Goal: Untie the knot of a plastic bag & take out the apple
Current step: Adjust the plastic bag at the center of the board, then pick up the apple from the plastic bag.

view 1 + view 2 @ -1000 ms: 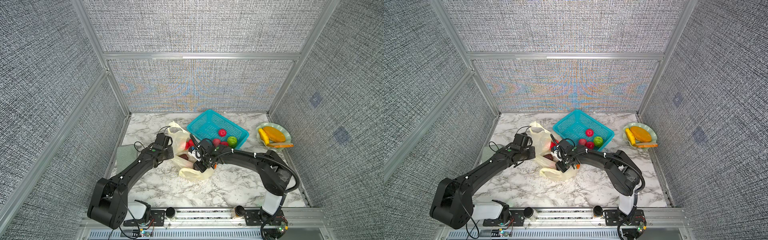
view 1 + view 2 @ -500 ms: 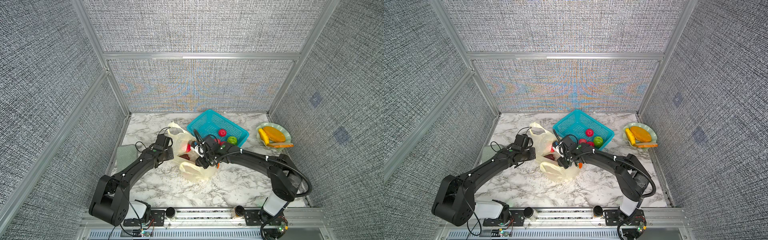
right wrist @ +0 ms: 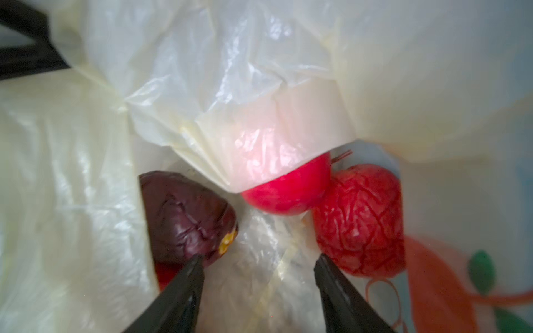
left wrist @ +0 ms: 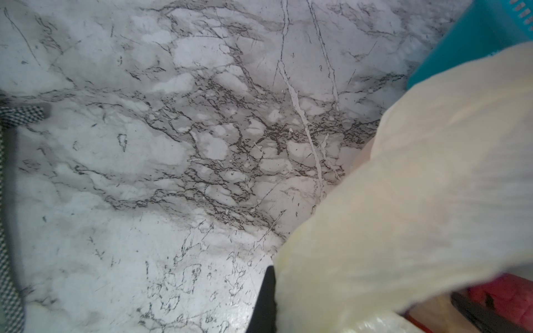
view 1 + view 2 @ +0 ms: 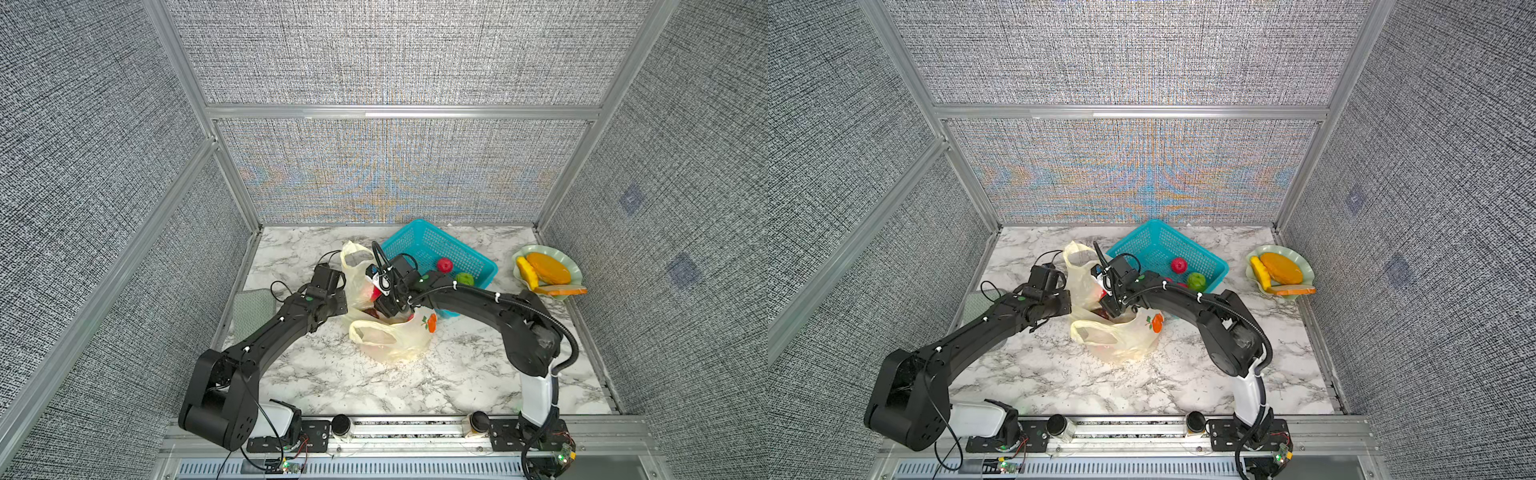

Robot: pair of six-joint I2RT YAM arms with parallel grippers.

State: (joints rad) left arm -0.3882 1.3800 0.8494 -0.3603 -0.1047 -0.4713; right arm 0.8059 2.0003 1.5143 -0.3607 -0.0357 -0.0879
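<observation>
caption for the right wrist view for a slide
Open right gripper inside pale yellow plastic bag, facing smooth red apple

**A:** What lies around the thin pale yellow plastic bag (image 5: 390, 341) on the white marble table (image 5: 415, 386)?

**B:** Just behind it to the right is the teal plastic mesh basket (image 5: 434, 248). Further right, well apart, is the pale green scalloped plate (image 5: 536, 248). To its left, apart, is the grey-green woven cloth (image 5: 249, 307).

**A:** And inside it?

**B:** The smooth red apple (image 3: 288, 196), half under a fold of the bag, between a wrinkled red fruit (image 3: 360, 219) and a wrinkled dark purple fruit (image 3: 184, 213).

Pale yellow plastic bag (image 5: 390, 340), teal mesh basket (image 5: 432, 245).
</observation>
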